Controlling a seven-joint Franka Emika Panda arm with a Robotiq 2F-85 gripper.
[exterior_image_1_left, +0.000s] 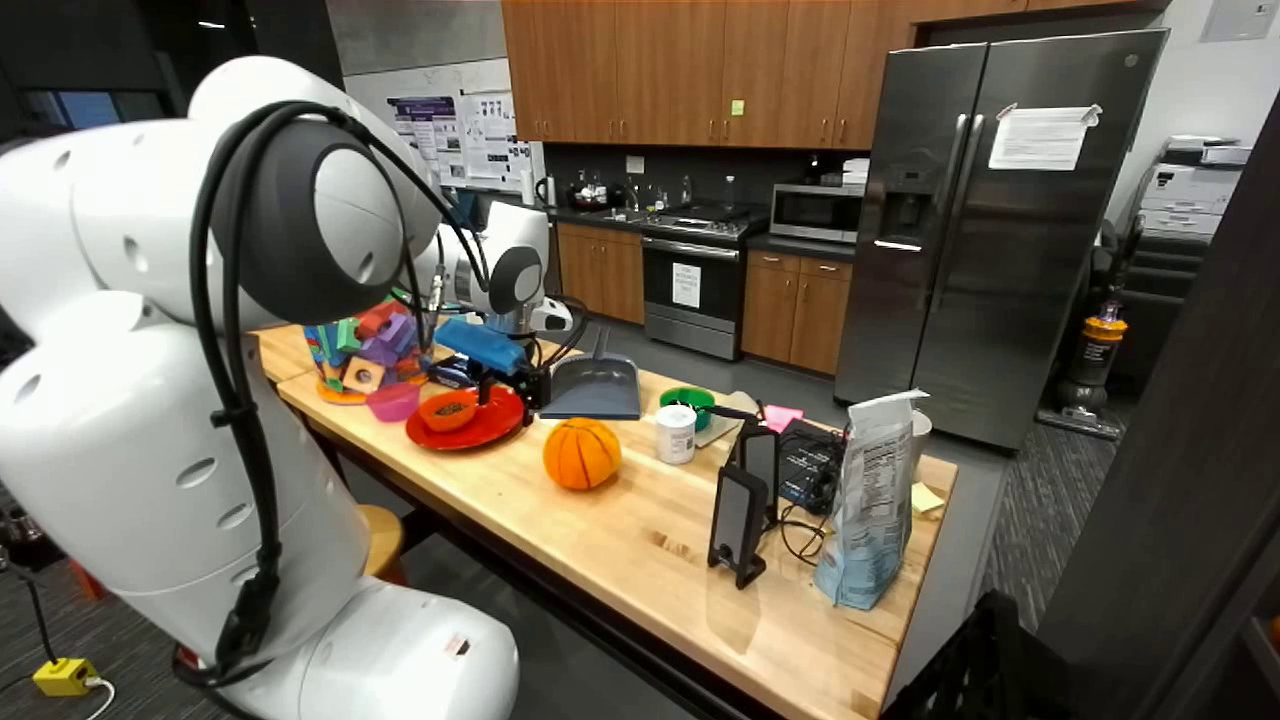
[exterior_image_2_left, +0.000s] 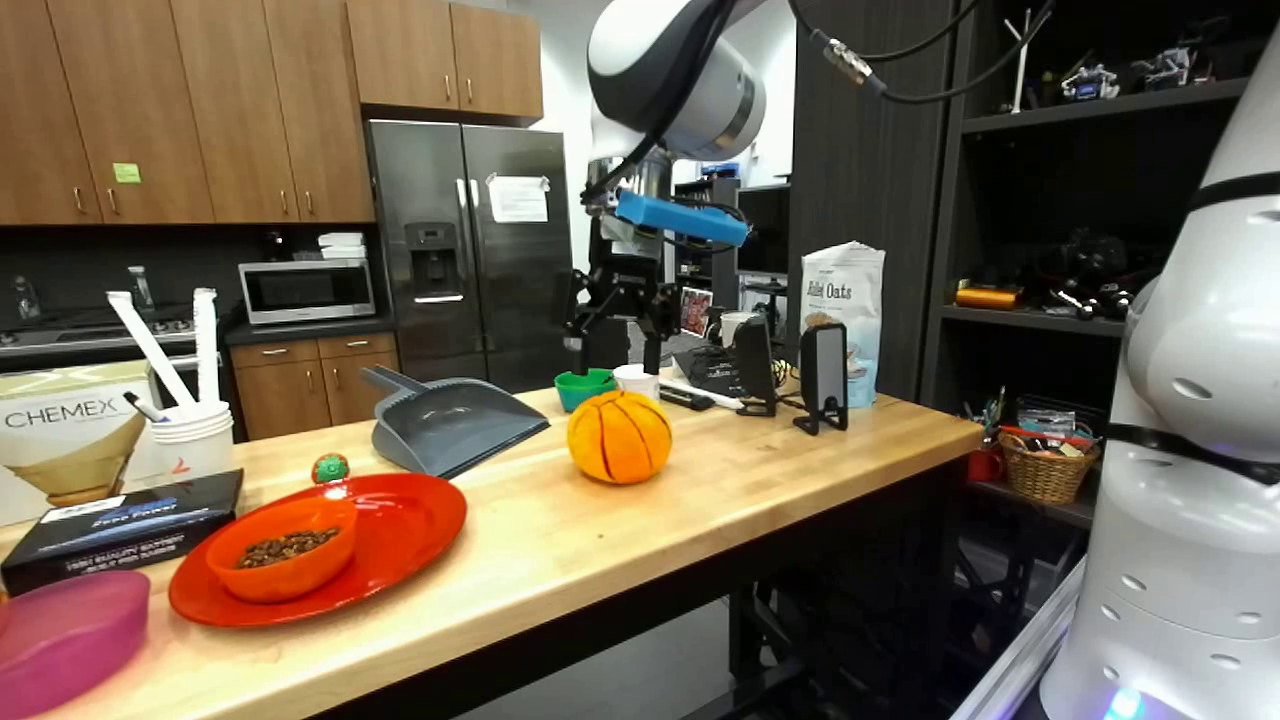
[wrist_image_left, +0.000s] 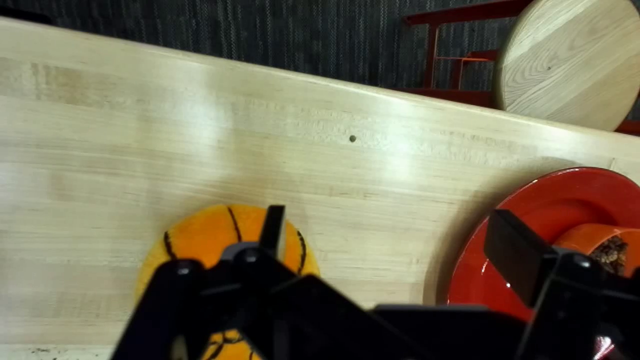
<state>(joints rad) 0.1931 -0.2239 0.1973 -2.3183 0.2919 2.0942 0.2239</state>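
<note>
My gripper (wrist_image_left: 394, 232) is open above the table, with nothing between its fingers. In the wrist view, one finger overlaps the orange plush basketball (wrist_image_left: 200, 240) at the lower left. The opposite finger overlaps the red plate (wrist_image_left: 477, 272) at the right. On that plate sits an orange bowl (exterior_image_2_left: 290, 585) with small brown pieces inside. Both exterior views show the basketball (exterior_image_1_left: 582, 454) resting on the wooden table beside the plate (exterior_image_1_left: 490, 425). From an exterior view the gripper (exterior_image_2_left: 614, 350) appears raised above the tabletop, apart from the ball (exterior_image_2_left: 619, 437). Its body hides part of the ball in the wrist view.
A grey dustpan (exterior_image_2_left: 450, 425) lies behind the ball. A green bowl (exterior_image_1_left: 688, 405) and white container (exterior_image_1_left: 676, 434) stand nearby. Farther along are black speakers (exterior_image_1_left: 737, 520) and an oats bag (exterior_image_1_left: 870, 500). A pink bowl (exterior_image_1_left: 393, 401) and black box (exterior_image_2_left: 120, 525) sit near the plate.
</note>
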